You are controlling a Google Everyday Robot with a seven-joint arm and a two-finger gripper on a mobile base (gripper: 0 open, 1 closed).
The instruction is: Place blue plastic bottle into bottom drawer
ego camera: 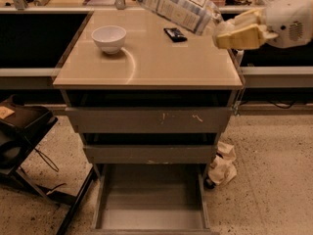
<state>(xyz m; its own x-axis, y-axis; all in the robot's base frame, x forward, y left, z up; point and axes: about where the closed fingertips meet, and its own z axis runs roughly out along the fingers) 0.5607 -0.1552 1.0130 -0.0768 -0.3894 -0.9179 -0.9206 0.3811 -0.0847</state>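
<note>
My gripper (226, 29) comes in from the right, above the right rear of the cabinet top, and is shut on the blue plastic bottle (176, 6). The bottle lies nearly level in the air, its pale blue-and-white label showing, stretching left and up from the yellowish fingers (242, 35). Its far end reaches the picture's top edge. The bottom drawer (151, 214) is pulled open below the two upper drawers, its flat grey floor bare.
A white bowl (109, 37) and a small black packet (175, 34) sit on the tan cabinet top (146, 65). Two upper drawers (149, 121) are slightly ajar. A black chair (19, 141) stands at the left. Crumpled paper (222, 165) lies on the floor at the right.
</note>
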